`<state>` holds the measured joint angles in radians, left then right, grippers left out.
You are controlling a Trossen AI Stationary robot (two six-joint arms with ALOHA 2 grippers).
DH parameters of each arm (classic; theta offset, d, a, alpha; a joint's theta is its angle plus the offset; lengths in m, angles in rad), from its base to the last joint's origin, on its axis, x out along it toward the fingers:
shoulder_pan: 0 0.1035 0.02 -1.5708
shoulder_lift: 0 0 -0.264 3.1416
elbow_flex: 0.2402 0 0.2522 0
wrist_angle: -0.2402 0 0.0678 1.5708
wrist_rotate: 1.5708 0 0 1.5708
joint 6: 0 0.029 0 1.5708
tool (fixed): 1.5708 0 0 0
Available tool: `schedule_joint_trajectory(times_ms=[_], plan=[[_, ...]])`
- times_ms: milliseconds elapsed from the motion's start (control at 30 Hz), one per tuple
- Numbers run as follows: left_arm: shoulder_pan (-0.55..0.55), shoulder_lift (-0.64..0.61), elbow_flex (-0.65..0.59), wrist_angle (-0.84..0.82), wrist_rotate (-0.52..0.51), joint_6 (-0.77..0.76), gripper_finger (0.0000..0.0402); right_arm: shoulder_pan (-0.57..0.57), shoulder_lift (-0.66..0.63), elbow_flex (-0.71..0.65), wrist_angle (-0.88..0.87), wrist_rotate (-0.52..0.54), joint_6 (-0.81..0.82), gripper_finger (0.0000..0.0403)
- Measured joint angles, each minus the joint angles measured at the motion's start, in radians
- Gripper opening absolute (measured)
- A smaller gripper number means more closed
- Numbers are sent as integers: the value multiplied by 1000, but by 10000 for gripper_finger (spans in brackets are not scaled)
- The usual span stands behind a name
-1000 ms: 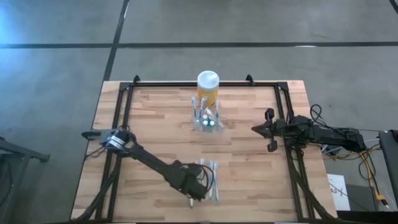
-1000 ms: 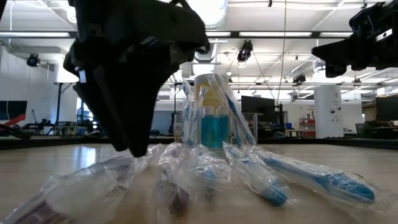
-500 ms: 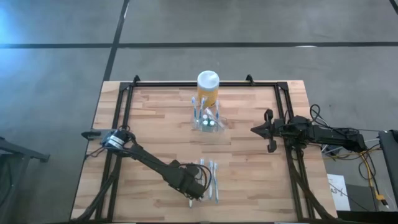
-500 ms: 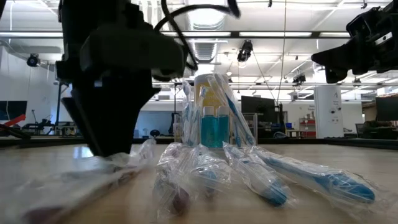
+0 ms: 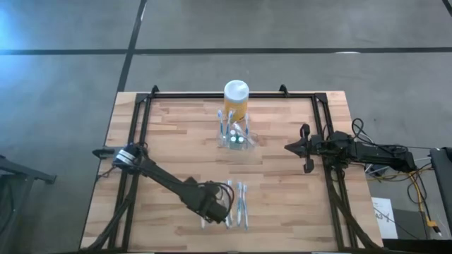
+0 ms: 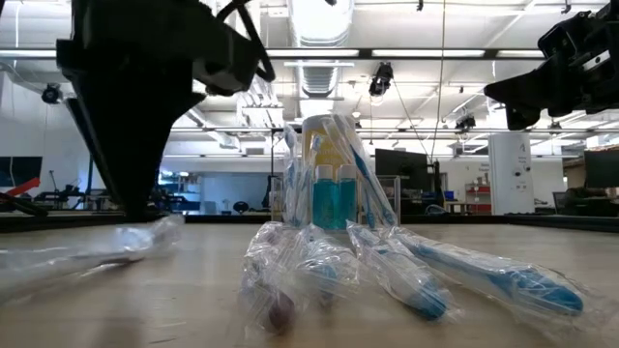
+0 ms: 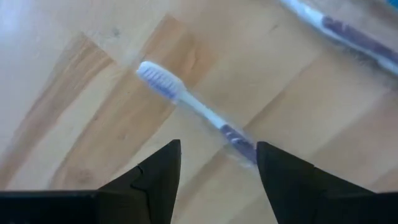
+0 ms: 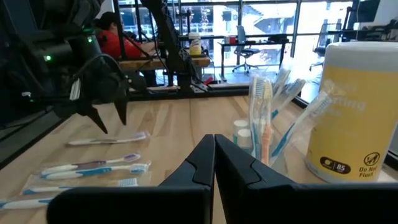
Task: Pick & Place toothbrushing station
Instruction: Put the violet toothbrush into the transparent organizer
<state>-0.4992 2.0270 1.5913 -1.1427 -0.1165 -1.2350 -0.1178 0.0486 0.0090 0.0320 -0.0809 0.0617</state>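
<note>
The toothbrushing station (image 5: 235,138), a clear holder with several brushes standing in it, rests on the table at the far middle, in front of a yellow jar (image 5: 236,99). Near the front edge lie several wrapped toothbrushes (image 5: 239,204) in a row. One wrapped toothbrush (image 7: 186,102) lies apart to their left, flat on the wood. My left gripper (image 5: 214,209) hangs open just above it, pointing down, its fingers (image 7: 158,177) on either side of the handle. My right gripper (image 5: 288,147) waits shut at the right, level above the table.
A black frame (image 5: 141,127) runs round the wooden table top. The yellow jar with a white lid (image 8: 357,118) stands right behind the station (image 8: 264,118). Bare wood lies to the left of the lone toothbrush (image 6: 97,253) and between the row and the station.
My left gripper, open throughout, has moved toward the table's left edge and risen a little. The wrapped toothbrush under it has slid along the table to the left, away from the row, and now lies just below the open fingers.
</note>
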Motion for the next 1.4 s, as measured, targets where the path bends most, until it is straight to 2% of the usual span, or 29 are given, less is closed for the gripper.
schedule_joint_trajectory(times_ms=[200,367,533,633,833,1100,1267,1400], plan=[[-12,-10,-23,81,-22,-119,213,0,0,0,0,0,1,8],[-33,-10,-109,196,-87,-265,213,0,0,0,-12,0,9,8],[-42,-16,-194,256,-77,-338,214,0,0,0,-12,0,7,8],[-41,-18,-216,274,-63,-300,214,0,0,0,-11,0,5,8],[-39,-15,-210,272,-49,-100,213,0,0,0,-6,1,-2,8],[-39,-14,-209,272,31,64,201,0,0,0,-6,2,3,8],[-39,-20,-210,273,54,66,179,0,0,0,-12,2,6,8],[-39,-20,-210,276,59,45,135,0,0,0,-12,2,6,8]])
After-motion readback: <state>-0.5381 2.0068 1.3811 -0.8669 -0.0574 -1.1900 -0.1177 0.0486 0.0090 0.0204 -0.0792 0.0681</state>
